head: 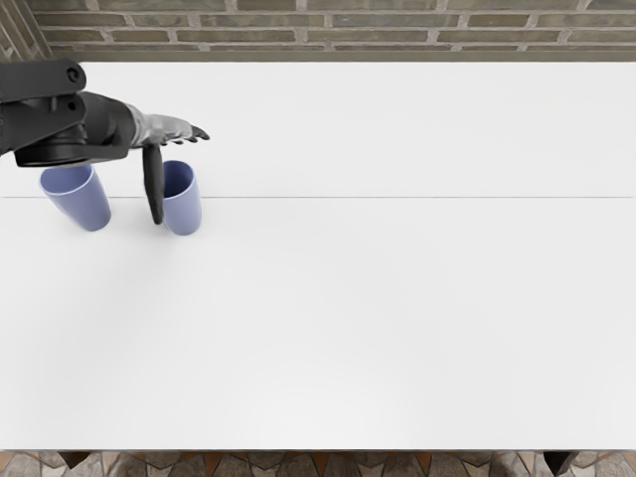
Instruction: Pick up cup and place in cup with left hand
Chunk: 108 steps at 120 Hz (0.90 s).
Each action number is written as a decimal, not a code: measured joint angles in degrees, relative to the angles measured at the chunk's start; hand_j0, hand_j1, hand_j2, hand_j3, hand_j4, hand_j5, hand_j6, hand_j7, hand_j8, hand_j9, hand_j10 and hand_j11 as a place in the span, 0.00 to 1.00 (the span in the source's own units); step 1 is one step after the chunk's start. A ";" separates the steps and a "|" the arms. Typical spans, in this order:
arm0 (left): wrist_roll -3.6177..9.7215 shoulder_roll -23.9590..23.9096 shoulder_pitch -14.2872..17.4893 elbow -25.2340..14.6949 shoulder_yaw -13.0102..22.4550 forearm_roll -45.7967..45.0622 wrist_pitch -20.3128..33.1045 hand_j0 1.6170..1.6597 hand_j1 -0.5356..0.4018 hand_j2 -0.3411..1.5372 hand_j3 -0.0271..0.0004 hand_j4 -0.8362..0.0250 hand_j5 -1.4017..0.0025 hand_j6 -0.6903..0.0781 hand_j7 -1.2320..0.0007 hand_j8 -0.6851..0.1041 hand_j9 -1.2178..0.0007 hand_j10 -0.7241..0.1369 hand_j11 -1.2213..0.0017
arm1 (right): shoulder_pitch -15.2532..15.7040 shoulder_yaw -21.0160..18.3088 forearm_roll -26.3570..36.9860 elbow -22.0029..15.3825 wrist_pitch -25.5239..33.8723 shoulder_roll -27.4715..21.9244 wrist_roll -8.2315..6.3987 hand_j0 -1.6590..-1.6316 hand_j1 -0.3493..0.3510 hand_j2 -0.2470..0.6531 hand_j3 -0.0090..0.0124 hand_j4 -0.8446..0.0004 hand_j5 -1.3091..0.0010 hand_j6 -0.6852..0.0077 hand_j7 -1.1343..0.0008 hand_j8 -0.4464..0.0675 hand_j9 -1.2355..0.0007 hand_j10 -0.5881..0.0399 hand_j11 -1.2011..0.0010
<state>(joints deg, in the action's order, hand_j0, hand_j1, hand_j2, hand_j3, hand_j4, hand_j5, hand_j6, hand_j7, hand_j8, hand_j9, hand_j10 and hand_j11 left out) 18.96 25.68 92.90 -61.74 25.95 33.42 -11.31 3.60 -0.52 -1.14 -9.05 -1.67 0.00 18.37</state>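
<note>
Reaching in from the left edge of the head view, the robot's dark left arm carries its left hand over the white surface. From where I stand, the hand is open: its fingers stretch out toward the right, while the thumb points down, well apart from them. I can make out nothing in its hold. Two blue cups sit under and beside that arm, both with their mouths up. The nearer one to the hand, the right cup, is partly covered by the thumb along its left side; whether the two touch, I cannot tell. The left cup has part of its rim hidden by the arm. The cups stand apart, side by side, neither inside the other. A thin line runs across the surface, and a brick wall rises behind it.
</note>
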 joint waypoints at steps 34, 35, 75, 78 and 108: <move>0.09 -0.68 1.82 -3.56 3.76 -0.04 7.23 0.96 0.92 0.18 0.99 0.94 0.98 0.87 0.98 0.84 0.98 0.82 0.98 | 0.00 0.00 0.00 0.00 0.00 0.00 0.00 0.04 0.00 0.27 0.42 1.00 1.00 0.99 1.00 0.87 1.00 0.94 1.00; 0.08 -0.66 1.87 -3.66 3.88 -0.05 7.37 0.96 0.92 0.18 0.99 0.94 0.98 0.87 0.98 0.84 0.98 0.82 0.98 | 0.00 0.00 0.00 0.00 0.00 0.00 0.00 0.04 0.00 0.27 0.42 1.00 1.00 0.99 1.00 0.87 1.00 0.94 1.00; 0.03 -0.82 4.22 -8.77 8.46 -1.53 12.54 0.96 0.90 0.19 0.99 0.93 0.96 0.85 0.96 0.82 0.96 0.80 0.96 | 0.00 0.00 0.00 0.00 0.00 0.00 0.00 0.04 0.00 0.27 0.42 1.00 1.00 0.99 1.00 0.87 1.00 0.94 1.00; 0.04 -0.81 4.22 -9.07 8.67 -1.64 12.87 0.96 0.90 0.19 0.99 0.93 0.96 0.85 0.96 0.82 0.96 0.80 0.96 | 0.00 0.00 0.00 0.00 0.00 0.00 0.00 0.04 0.00 0.27 0.42 1.00 1.00 0.99 1.00 0.87 1.00 0.94 1.00; 0.02 -0.45 4.22 -10.05 10.09 -2.02 14.38 0.96 0.87 0.19 0.99 0.90 0.94 0.82 0.94 0.79 0.94 0.77 0.94 | 0.00 0.00 0.00 0.00 0.00 0.00 0.00 0.04 0.00 0.27 0.42 1.00 1.00 0.99 1.00 0.87 1.00 0.94 1.00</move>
<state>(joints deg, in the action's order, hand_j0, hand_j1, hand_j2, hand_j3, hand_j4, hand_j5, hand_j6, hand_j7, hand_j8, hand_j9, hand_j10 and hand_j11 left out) 18.98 25.22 97.12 -71.79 36.04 31.40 3.07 3.60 -0.52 -1.14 -9.05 -1.67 0.00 18.37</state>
